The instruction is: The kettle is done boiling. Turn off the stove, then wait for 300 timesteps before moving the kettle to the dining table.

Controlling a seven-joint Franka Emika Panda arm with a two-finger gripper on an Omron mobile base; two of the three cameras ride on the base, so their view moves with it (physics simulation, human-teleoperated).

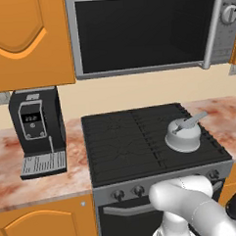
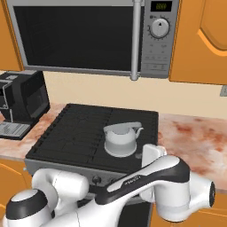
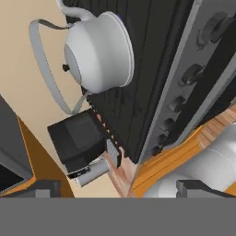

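The silver-grey kettle (image 1: 182, 134) (image 2: 120, 139) (image 3: 99, 53) stands upright on the front right burner of the black stove (image 1: 126, 139) (image 2: 75, 133) (image 3: 152, 83). A row of round knobs (image 1: 138, 190) (image 3: 192, 73) runs along the stove's grey front panel. My gripper (image 3: 122, 189) is open, with its two dark fingertips (image 3: 46, 189) far apart and nothing between them. It hangs in front of the stove's front edge, rolled sideways, apart from the kettle and the knobs. My white arm crosses low in front of the oven door in both base views. The dining table is out of view.
A black coffee machine (image 1: 37, 129) (image 2: 22, 102) (image 3: 80, 143) stands on the marbled counter left of the stove. A microwave (image 1: 145, 30) (image 2: 88, 35) hangs above the cooktop. Marbled counter (image 1: 228, 119) (image 2: 195, 137) continues to the right; orange cabinets sit above and below.
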